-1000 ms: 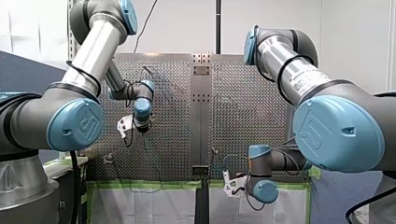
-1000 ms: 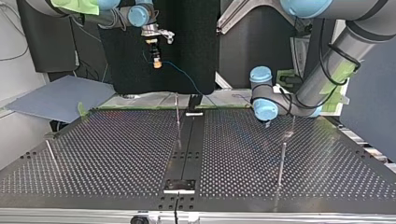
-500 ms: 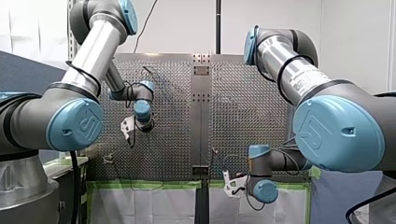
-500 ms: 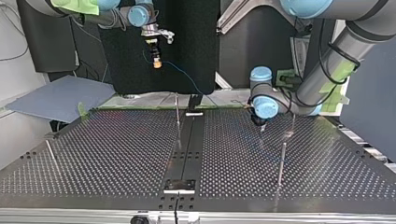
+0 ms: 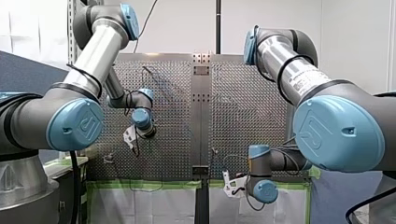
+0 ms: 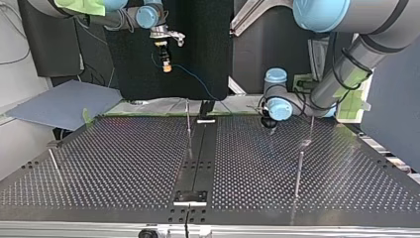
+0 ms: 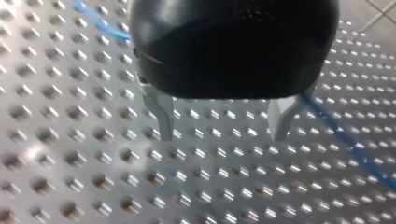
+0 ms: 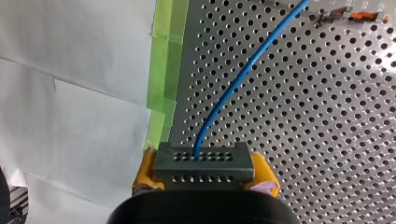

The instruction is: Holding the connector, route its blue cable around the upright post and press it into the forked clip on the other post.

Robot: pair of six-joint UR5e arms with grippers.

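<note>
Two yellow pads [image 8: 261,171] of the right jaws are closed on the dark connector [image 8: 201,162], which is held in the air near the taped edge of the tabletop [image 8: 327,116]. From it the blue cable [image 8: 243,77] is led out ahead in a slack curve over the perforations.

The left jaws are spread open, with nothing between their metal fingers [image 7: 161,113]. They are poised low over the tabletop, and the cable is seen outside both fingers, not between the two.

In the top view an upright post [image 6: 188,126] is found near the cable's run. Which post carries the forked clip cannot be told.

Because the cable is thin and slack, it could be missed by the left jaws on closing, or snagged on a post. Too hard a pull could drag the connector askew in the pads.
</note>
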